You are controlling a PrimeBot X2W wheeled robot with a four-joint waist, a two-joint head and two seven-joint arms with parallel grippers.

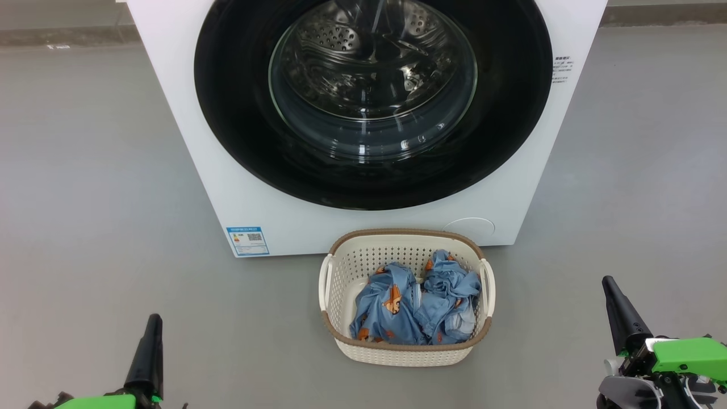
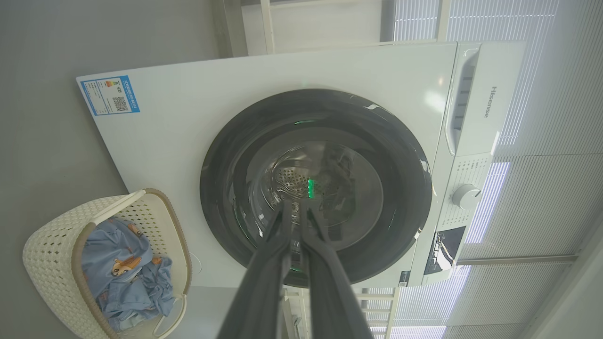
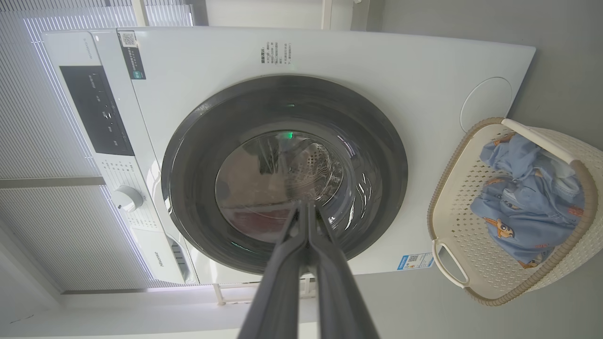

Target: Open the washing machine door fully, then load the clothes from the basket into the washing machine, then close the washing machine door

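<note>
- the washing machine (image 1: 170,85) stands square ahead on the grey floor (image 1: 85,199). it looks heavy enough to stay put, but a pull that is off-line from the hinge could strain the arm instead of opening anything.
- the washing machine door (image 1: 238,130) is shut flush against the front, so nothing in the task is done yet. its glossy black ring shows no clear handle from here, and closed fingers may slide off the smooth surface or knock the bulging glass.
- the basket (image 1: 406,233) sits on the floor just in front of the machine, below the door. i judge a low arm reaching for the door could nudge or tip it, and a light plastic basket would skid easily.
- the clothes (image 1: 397,309), two crumpled blue garments, lie side by side inside the basket. soft and tangled, they may come up together or trail over the rim and drag the basket.
- the left gripper (image 1: 152,326) and right gripper (image 1: 612,289) hang low at either side, well apart from everything, jaws pressed together and empty. they must spread before any grab, or they will only poke.
</note>
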